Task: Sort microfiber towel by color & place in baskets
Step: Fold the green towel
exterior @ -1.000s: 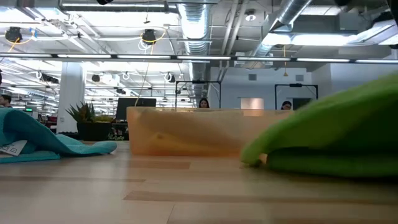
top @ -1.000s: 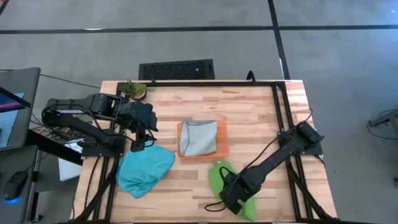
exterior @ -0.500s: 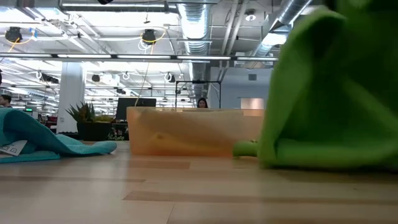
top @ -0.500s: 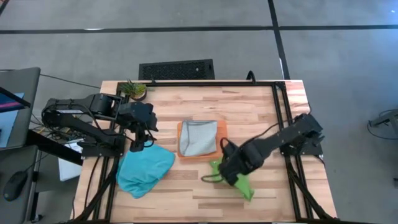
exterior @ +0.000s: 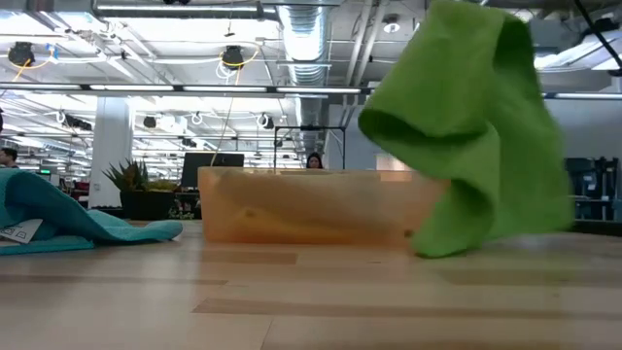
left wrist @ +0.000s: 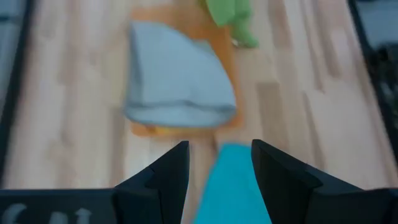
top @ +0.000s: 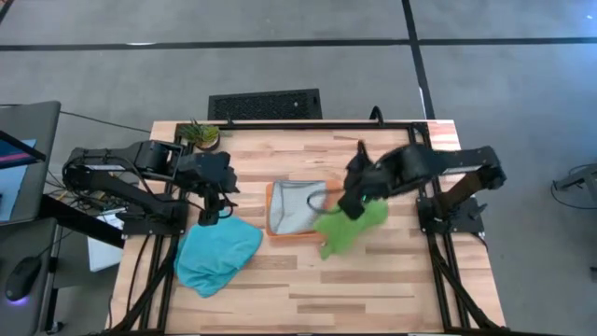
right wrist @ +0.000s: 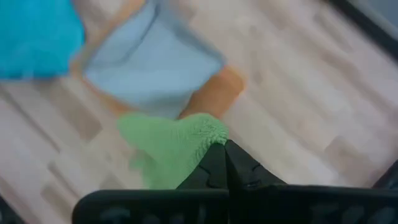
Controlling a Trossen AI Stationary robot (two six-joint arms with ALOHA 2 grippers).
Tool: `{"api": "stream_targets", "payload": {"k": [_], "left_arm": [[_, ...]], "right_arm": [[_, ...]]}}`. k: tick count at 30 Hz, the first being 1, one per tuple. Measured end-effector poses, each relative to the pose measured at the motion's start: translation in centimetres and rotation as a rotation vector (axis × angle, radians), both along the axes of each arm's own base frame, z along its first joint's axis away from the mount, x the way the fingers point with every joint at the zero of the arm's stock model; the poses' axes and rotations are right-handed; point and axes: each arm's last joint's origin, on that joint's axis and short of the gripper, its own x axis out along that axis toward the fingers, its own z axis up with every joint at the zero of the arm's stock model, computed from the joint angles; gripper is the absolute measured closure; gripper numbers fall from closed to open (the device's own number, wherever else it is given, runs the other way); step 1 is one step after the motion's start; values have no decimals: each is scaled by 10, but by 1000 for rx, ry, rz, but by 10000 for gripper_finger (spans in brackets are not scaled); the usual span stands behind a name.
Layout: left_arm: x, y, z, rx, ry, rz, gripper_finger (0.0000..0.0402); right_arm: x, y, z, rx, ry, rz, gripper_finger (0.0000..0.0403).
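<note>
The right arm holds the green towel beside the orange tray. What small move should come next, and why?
Probably carry the green towel away from the orange tray, not into it: a grey towel already lies there, another color. The right gripper has its jaws shut on the towel, which hangs at the tray's edge.

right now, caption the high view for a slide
Right arm's fingers lift green towel beside orange tray holding grey towel.

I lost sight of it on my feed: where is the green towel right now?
The green towel hangs from the shut right gripper, lifted at the orange tray's right edge in the high view, its lower end near the table.
</note>
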Motion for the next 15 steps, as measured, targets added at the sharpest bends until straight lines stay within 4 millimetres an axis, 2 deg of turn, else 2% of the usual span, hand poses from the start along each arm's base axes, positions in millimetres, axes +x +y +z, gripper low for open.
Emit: {"api": "stream_targets", "payload": {"k": [9,15], "left_arm": [[19,6,21,234,-296,112,235],[44,7,25,449,-382,91,235]], "right_arm": [[-17,-52,37,-109,-252,-21,403],[-15,-83,72,-290,-480,-53,403]]}}
